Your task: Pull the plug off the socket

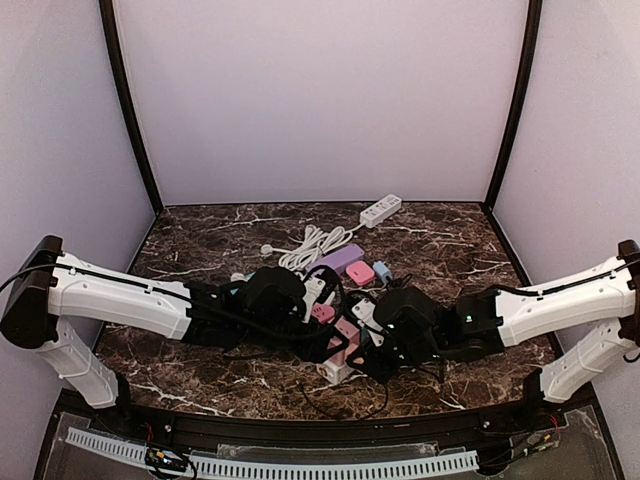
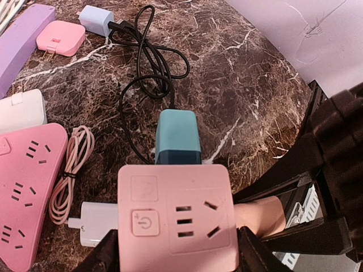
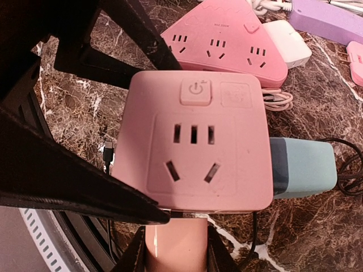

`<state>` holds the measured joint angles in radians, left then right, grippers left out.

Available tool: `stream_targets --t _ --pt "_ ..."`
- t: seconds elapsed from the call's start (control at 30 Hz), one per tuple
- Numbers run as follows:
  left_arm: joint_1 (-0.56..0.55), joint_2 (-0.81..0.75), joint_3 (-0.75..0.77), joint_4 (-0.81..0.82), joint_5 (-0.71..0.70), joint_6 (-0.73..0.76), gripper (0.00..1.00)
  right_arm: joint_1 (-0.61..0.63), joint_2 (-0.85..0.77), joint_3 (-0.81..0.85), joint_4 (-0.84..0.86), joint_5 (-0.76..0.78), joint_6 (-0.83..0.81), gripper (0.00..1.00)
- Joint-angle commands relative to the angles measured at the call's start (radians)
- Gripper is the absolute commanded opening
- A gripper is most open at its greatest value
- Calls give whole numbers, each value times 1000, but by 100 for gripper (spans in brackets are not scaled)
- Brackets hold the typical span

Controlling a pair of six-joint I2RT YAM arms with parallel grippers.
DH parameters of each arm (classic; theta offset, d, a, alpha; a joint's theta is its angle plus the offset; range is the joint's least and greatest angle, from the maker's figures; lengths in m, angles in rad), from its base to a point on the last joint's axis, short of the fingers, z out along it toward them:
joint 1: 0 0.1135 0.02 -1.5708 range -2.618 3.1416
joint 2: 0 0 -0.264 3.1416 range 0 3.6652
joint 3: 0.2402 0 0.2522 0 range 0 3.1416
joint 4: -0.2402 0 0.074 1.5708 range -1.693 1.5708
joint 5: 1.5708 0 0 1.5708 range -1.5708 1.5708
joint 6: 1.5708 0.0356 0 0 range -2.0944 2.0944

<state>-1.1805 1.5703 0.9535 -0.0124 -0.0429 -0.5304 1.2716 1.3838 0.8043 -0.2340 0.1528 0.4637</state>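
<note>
The left gripper [image 2: 178, 259] is pinching the pink cube socket [image 2: 176, 215] across two opposite sides, holding it near the front middle of the marble table [image 2: 244, 85], between the two arms, with its outlet face turned up. The right gripper [image 3: 176, 255] is clamping the pink plug [image 3: 176, 235] that is sticking out of one side of the cube. So the grasping step is looking done and the pull itself is not. The seam where plug meets cube is sitting under the cube's edge in both wrist views, so the plug is probably seated, though that is hard to confirm. A teal adapter [image 2: 177, 136] and a white plug [image 2: 93, 224] are occupying two other sides. The next move is calling for the right arm drawing straight back along the plug's axis while the left is bracing the cube, without twisting and without dragging the teal adapter's black cord [image 2: 150, 62].
</note>
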Motion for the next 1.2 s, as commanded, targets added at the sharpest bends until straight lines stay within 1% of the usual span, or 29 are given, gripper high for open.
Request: stream_targets --t 0.0,0.17,0.33,0.57,0.87,1.17 --pt "12 17 -47 -238 -44 79 19 -31 -32 47 -13 56 18 0" --pt "12 17 -48 -241 -57 47 19 -31 -45 7 -4 107 38 0" --pt "23 19 -54 -248 -54 6 18 -11 -76 -71 40 153 34 0" --pt "46 -4 -66 -236 -32 -21 18 18 -27 -113 45 165 74 0" --pt "58 -28 -89 -217 -9 -17 17 30 -43 -112 40 178 84 0" --pt "51 -15 -105 -243 23 68 16 -27 -57 -33 -19 78 60 0"
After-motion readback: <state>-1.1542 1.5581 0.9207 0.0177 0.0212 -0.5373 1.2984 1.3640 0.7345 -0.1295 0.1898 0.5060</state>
